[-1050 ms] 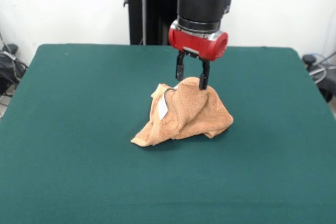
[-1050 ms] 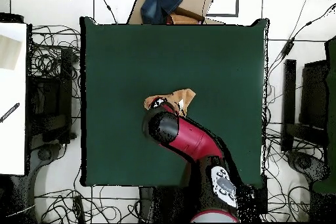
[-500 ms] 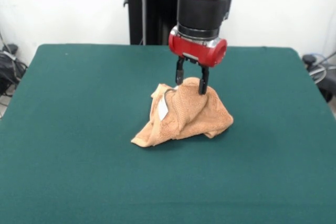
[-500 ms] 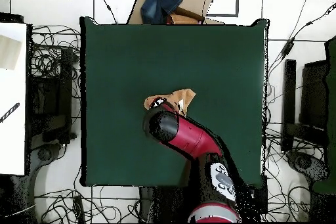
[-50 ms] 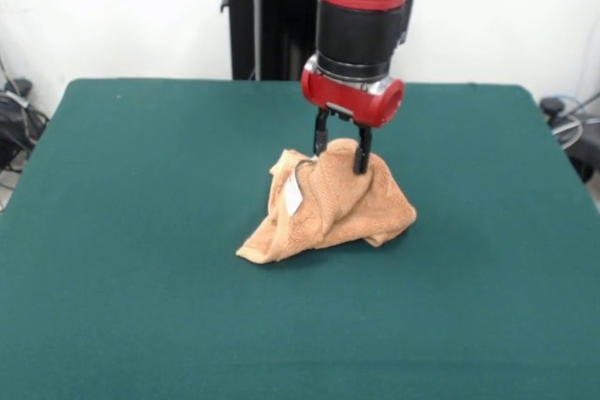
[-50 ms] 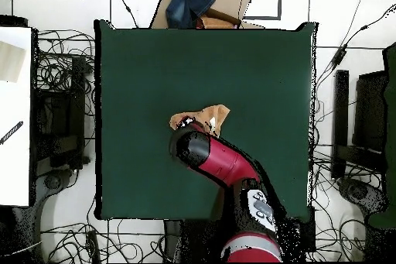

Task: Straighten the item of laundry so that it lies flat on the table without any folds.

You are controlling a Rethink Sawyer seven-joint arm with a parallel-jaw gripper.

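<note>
Judging by how the towel (image 5: 327, 200) sits, the straightening has barely begun: it is bunched into a peaked heap near the middle of the green surface (image 5: 141, 306), with deep folds running down its sides and nothing lying flat except the low corner that trails toward the camera in the front view. A small white label (image 5: 292, 193) shows on the side of the heap, beside a rolled edge. All of the real work is left, as far as can be seen: the cloth has to be opened out, its layers separated, and the whole piece spread without creases. The claw (image 5: 339, 143) comes straight down from the red and black arm (image 5: 361, 16) onto the top of the heap. Its two dark fingers (image 5: 360, 152) stand a little apart, with the peak of the towel rising between them, so the claw looks open around the cloth at the summit; the tip of the finger on the right of the front view is pressed into the terry. From overhead, the arm covers most of the towel, and only a tan edge (image 6: 209, 114) shows beyond it, roughly at the centre of the surface. The heap's tented shape is not being held up by a pinch.
</note>
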